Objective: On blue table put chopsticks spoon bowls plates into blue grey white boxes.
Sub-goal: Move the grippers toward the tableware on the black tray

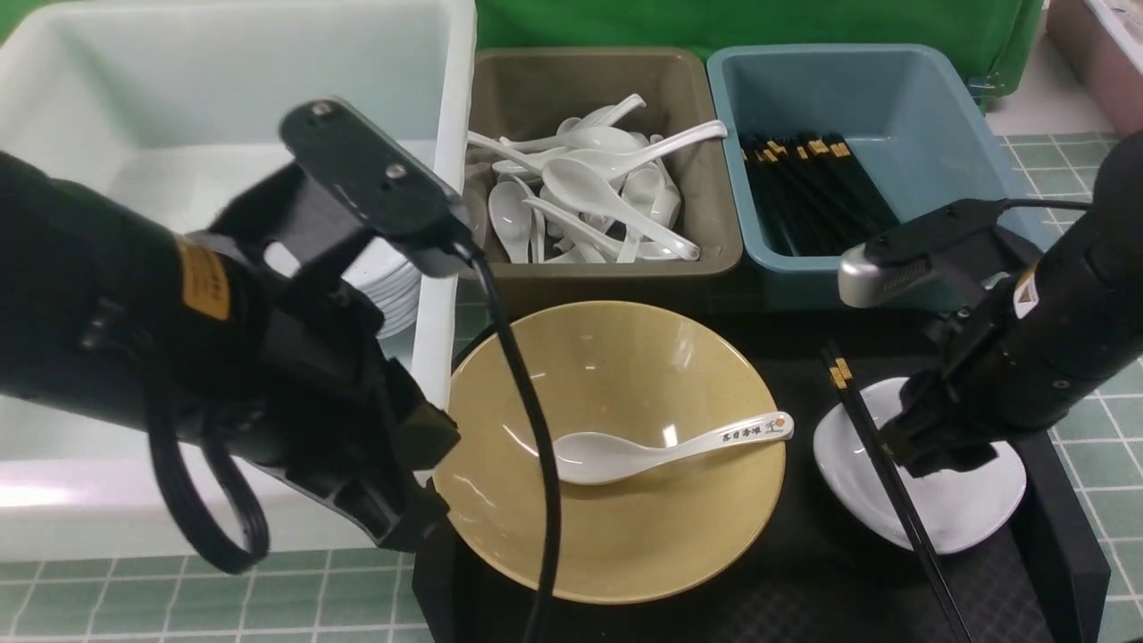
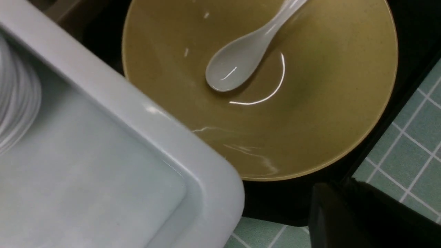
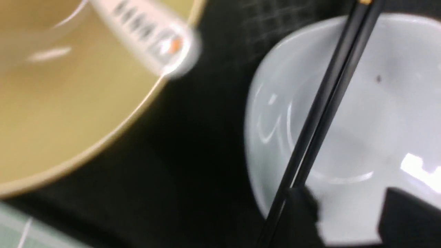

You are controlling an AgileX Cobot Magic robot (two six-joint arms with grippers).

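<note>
Front view: my left claw (image 1: 402, 522), lower left, clenched beside the white tub (image 1: 446, 134); yellow bowl (image 1: 679, 357) at centre on the black tray (image 1: 804, 580), spoon (image 1: 643, 451) lying in it; my right claw (image 1: 929, 446), at right, over the white plate (image 1: 973, 513), which the chopsticks (image 1: 880, 478) cross. Left wrist view: spoon's scoop in the bowl, tub corner in front of the bowl's edge. Right wrist view, blurred: my fingers (image 3: 303, 213) stand parted above the plate, chopsticks just outside one of them, nothing gripped.

We get bright, even overhead light; glare arcs on the yellow bowl (image 1: 670, 536) and the white plate (image 3: 417, 168). Our right wrist view is smeared with blur.
</note>
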